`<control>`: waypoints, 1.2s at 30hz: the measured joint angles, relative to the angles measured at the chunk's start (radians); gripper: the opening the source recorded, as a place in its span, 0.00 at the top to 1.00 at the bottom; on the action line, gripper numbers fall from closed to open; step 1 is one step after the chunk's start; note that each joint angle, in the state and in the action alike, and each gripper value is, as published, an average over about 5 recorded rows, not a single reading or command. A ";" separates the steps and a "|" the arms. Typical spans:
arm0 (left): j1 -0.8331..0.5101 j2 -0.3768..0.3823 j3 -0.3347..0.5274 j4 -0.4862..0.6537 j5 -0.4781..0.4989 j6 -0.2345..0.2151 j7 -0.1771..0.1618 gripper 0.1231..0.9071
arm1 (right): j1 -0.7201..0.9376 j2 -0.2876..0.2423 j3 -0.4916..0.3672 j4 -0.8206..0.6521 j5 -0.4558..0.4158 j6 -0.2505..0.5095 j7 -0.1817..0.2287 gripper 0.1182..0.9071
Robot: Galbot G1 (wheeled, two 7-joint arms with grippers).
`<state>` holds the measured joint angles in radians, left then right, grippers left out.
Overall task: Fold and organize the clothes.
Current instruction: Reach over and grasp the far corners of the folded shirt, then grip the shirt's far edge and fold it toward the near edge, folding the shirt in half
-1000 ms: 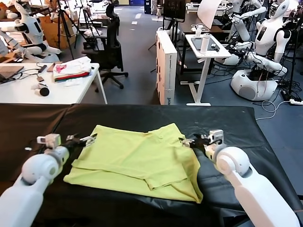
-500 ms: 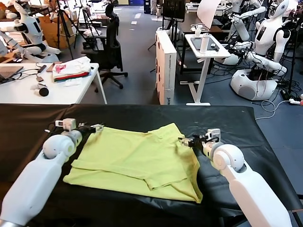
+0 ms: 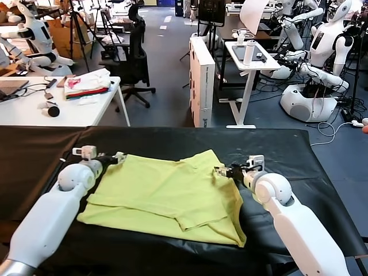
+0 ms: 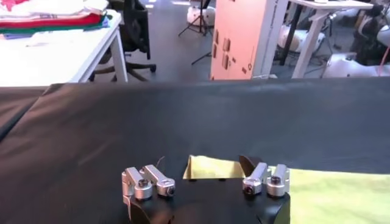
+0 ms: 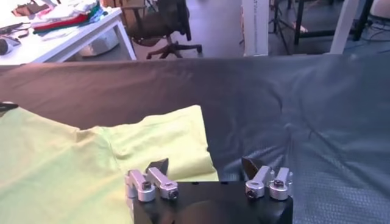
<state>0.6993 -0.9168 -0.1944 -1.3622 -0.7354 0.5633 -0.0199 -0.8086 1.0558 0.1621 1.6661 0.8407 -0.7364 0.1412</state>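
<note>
The lime-yellow T-shirt (image 3: 167,192) lies partly folded on the black table (image 3: 299,152). My left gripper (image 3: 118,156) is low at the shirt's far left corner, open. In the left wrist view that corner (image 4: 210,168) lies between the spread fingers of the left gripper (image 4: 204,173), not pinched. My right gripper (image 3: 221,171) is open at the shirt's right edge near its far right corner. In the right wrist view the right gripper (image 5: 205,167) straddles the shirt's edge (image 5: 177,146): one finger is over cloth, the other over bare table.
A white table (image 3: 34,112) at the back left holds a white, pink and red fabric pile (image 3: 86,85). An office chair (image 3: 133,54), a white cabinet (image 3: 202,80), a small desk (image 3: 250,63) and other robots (image 3: 322,52) stand beyond the table's far edge.
My left gripper has moved farther away and right, from beside the shirt's left edge to its far left corner. My right gripper has crept left onto the shirt's right edge.
</note>
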 joint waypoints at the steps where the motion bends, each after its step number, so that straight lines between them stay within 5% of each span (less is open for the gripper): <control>1: 0.001 0.001 0.000 0.000 0.000 0.000 0.000 0.30 | -0.001 0.000 0.000 0.000 0.000 0.000 -0.001 0.43; 8: 0.008 0.000 -0.002 -0.009 0.003 -0.004 0.020 0.70 | -0.007 0.000 0.006 -0.001 -0.002 0.000 -0.002 0.92; 13: 0.011 -0.003 -0.004 -0.017 0.007 -0.008 0.026 0.96 | -0.009 0.000 0.011 -0.002 -0.003 0.000 -0.002 0.97; 27: 0.102 0.039 -0.109 -0.138 -0.032 -0.007 -0.008 0.97 | 0.008 -0.012 0.031 0.002 0.030 0.047 0.008 0.97; 36: 0.249 0.095 -0.232 -0.287 -0.066 -0.006 -0.017 0.97 | -0.045 -0.060 0.050 0.129 0.119 0.019 0.092 0.97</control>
<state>0.9487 -0.8221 -0.4264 -1.6493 -0.8010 0.5574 -0.0374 -0.8540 0.9957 0.2119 1.7954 0.9596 -0.7174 0.2330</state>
